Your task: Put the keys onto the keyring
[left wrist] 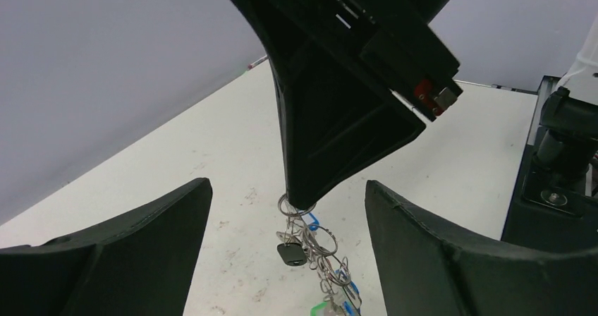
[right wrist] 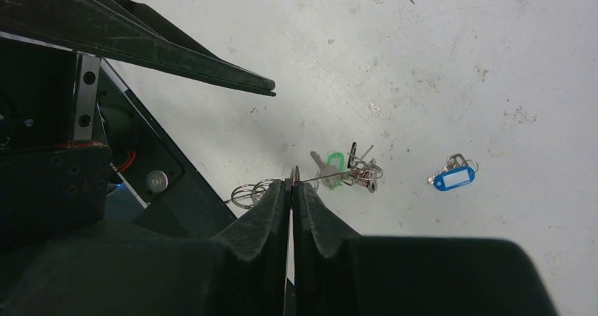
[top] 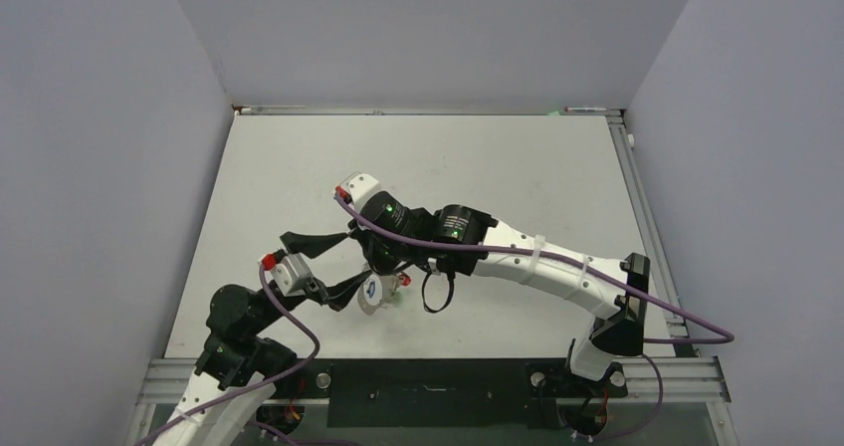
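Note:
My right gripper (right wrist: 291,183) is shut on the thin wire of the keyring (right wrist: 319,179), pinched right at its fingertips. Several keys (left wrist: 310,249) hang from it in a chain, with black (left wrist: 290,253), blue (left wrist: 311,223) and green (right wrist: 337,162) tags and a few small split rings (right wrist: 250,192). In the top view this bunch (top: 383,292) hangs just above the table's near middle, under the right gripper (top: 383,267). One more key with a blue tag (right wrist: 453,178) lies alone on the table. My left gripper (left wrist: 287,183) is open, its fingers (left wrist: 141,238) wide on either side of the hanging bunch and touching nothing.
The white table (top: 478,167) has grey walls on three sides. A black metal frame (top: 438,376) with the arm bases runs along the near edge. The two arms meet over the near middle of the table.

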